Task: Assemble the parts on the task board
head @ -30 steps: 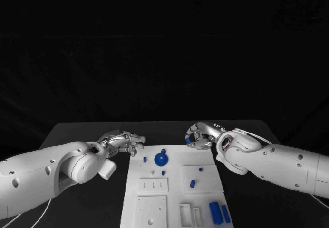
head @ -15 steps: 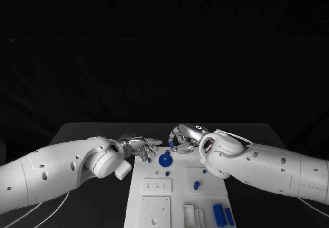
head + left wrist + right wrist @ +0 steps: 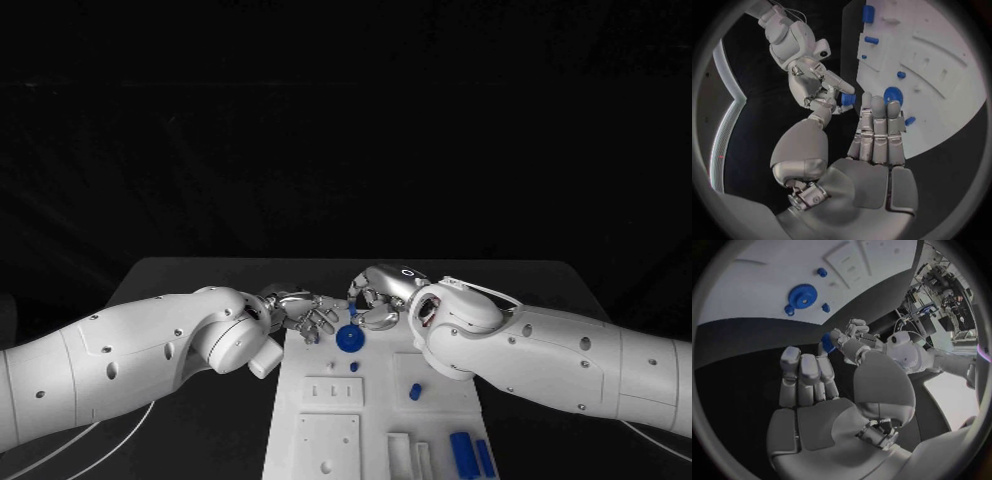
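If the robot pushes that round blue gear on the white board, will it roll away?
Probably not: the blue gear lies flat on the task board, so it would likely slide. It looks thin and stiff, so probably light. Its toothed rim might give fingers some grip.

The scene is dim, the background black from nine to three o'clock. Light falls from above onto the white board (image 3: 378, 400), which shines brightly without glare. Both wrist views bend straight edges into curves toward their rims, where a dark frame closes in.
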Tool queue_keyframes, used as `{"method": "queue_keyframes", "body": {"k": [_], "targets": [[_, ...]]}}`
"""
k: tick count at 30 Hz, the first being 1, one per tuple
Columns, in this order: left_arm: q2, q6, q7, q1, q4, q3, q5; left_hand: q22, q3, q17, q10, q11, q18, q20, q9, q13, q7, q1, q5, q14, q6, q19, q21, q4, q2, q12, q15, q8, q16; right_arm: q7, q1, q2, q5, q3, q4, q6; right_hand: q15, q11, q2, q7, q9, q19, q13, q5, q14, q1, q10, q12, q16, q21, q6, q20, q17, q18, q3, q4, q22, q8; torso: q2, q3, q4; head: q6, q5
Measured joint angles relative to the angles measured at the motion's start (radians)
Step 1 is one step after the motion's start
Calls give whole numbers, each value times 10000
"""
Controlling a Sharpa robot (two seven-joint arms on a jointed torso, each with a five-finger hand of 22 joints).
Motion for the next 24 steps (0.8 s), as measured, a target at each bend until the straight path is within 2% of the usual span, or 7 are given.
{"method": "queue_keyframes", "body": {"k": [7, 12, 17, 24], "targets": [[136, -3, -91, 0, -33, 0, -105, 8, 7, -29, -23, 1, -6, 0, 0, 16, 32, 0, 0, -1, -33, -1, 0, 59, 0, 0, 1, 0, -39, -43, -1, 158, -50, -80, -31, 43, 2, 0, 0, 2, 0, -1, 1, 0, 2, 0, 0, 0, 0, 0, -2, 1, -1, 1, -1, -1, -1, -4, 9, 9, 3, -28, 24], [215, 5, -125, 0, -73, 0, -133, 7, 7, -55, -24, 1, -15, 0, 26, 40, 45, 0, 0, -1, 67, 0, 0, 59, 0, 0, 2, 0, -39, -57, -4, 184, -83, -90, -69, 61, 3, 0, -1, 8, -1, -1, 1, -1, 3, 0, 0, 0, 0, 0, -8, 3, -1, 1, -2, -1, -1, -6, 9, 10, 5, -51, 29], [278, 22, -151, 0, -102, 0, -147, 6, 7, -93, -25, 0, -23, 19, 75, 75, -22, 69, 0, -2, 165, -55, 0, 59, 146, 0, 3, 46, -40, -65, -6, 295, -107, -119, -142, 79, 4, 0, -14, 15, -1, -1, 1, 38, 4, -13, 0, 0, 0, 0, -14, 4, -2, 1, -2, -2, -1, -8, 9, 7, 3, -58, 35], [332, 32, -201, -6, -153, -13, -164, 5, 7, -118, -25, -1, -93, 26, 99, 89, -40, 139, 0, -37, 255, -97, 0, 59, 217, 0, -31, 44, -90, -71, -39, 405, -192, -177, -158, 94, 8, 0, -14, 18, 7, -3, 2, 38, 7, -13, 0, 0, 0, 0, -18, 6, -2, 0, -2, -2, -2, -14, 9, 6, 1, -57, 41]]}}
